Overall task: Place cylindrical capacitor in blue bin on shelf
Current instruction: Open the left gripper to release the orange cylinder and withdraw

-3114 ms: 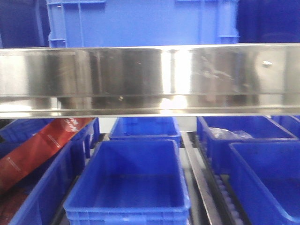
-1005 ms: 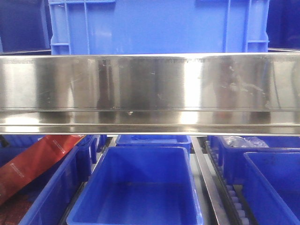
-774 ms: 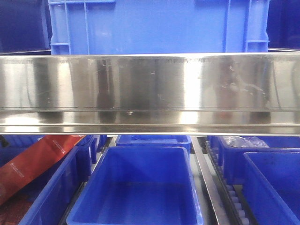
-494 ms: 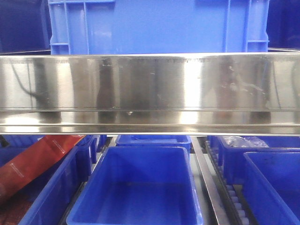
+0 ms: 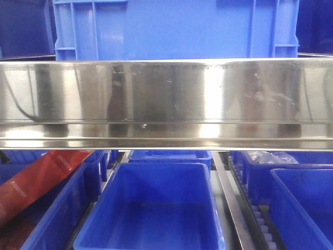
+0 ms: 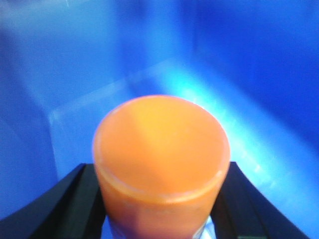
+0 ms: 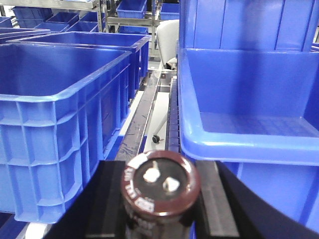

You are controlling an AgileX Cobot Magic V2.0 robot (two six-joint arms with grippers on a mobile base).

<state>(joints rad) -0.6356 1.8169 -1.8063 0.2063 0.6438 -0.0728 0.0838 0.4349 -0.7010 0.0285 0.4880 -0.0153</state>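
Right claw (image 7: 160,206) was clamped on the cylindrical capacitor (image 7: 162,185), its two pale terminals facing the camera. Ahead and right of that claw sat an open blue bin (image 7: 249,102) on the shelf (image 5: 166,94). Left claw (image 6: 160,199) gripped an orange cylinder (image 6: 159,144).

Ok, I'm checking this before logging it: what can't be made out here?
Right wrist view: cylindrical capacitor, sleeve print blurred, body cut off by the bottom edge.
Left wrist view: orange cylinder, blurred, base cut off by the bottom edge; identity unclear.
Front view: neither arm shows; the shelf rail hides what lies behind it.
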